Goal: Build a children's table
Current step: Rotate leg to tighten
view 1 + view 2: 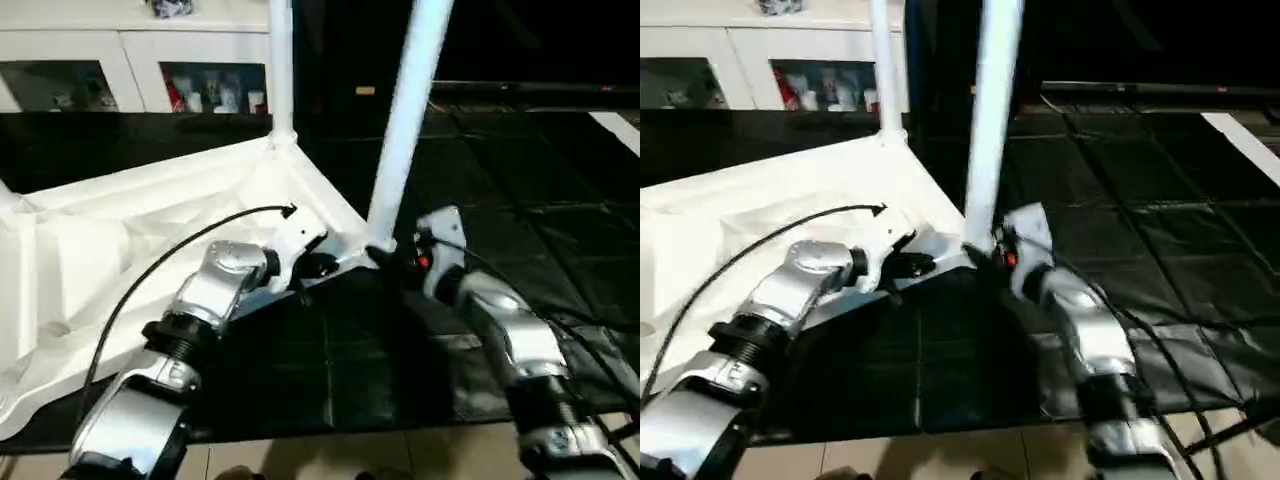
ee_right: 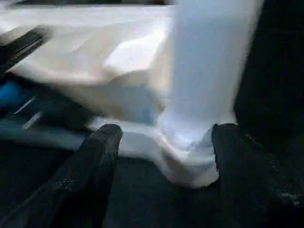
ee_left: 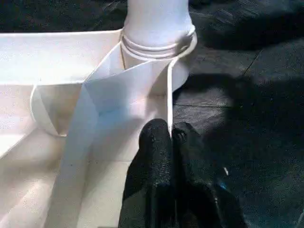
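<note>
a: what's the left gripper (image 3: 172,137) doing?
b: fingers pressed together, pinching the thin edge rib of the table top (image 1: 150,230), just short of the corner socket (image 3: 161,52). top's lying underside up on the black mat (image 1: 520,200)
a: and the right gripper (image 2: 161,137)?
b: fingers partly open, sitting either side of the near leg (image 1: 405,120) right at its base, leg standing between them. 2nd leg (image 1: 281,65) is standing at the far corner, beyond both grippers, w/ a white cabinet (image 1: 120,60) behind
</note>
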